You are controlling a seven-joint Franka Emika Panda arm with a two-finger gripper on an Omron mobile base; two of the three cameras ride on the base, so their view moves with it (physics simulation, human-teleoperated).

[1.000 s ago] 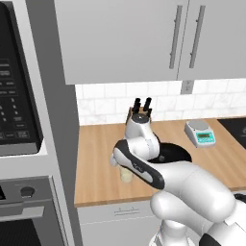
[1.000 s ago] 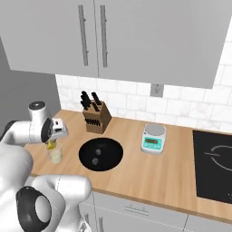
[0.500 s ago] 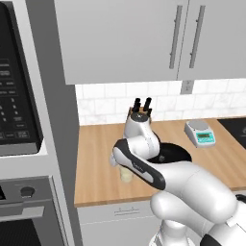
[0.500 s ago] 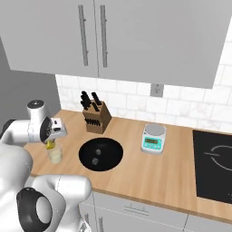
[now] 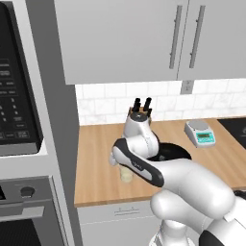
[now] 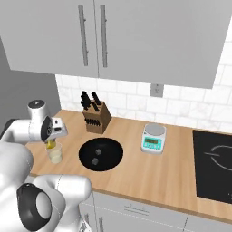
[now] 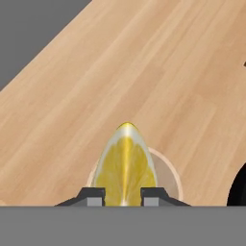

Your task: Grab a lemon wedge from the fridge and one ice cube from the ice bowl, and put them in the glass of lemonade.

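Now the fingers (image 7: 123,193) pinch the lemon wedge (image 7: 125,166) tight, right over the glass (image 6: 55,153) on the surface (image 7: 144,72), so it can drop in.

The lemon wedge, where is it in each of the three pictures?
Left base view: I cannot pick it out; the arm covers the spot above the glass of lemonade.
Right base view: lemon wedge, a yellow bit at far left, just above the glass, under the tool.
Hand view: bottom centre, pinched by the tool, with the glass rim behind it.
Shared landmark: the glass of lemonade.
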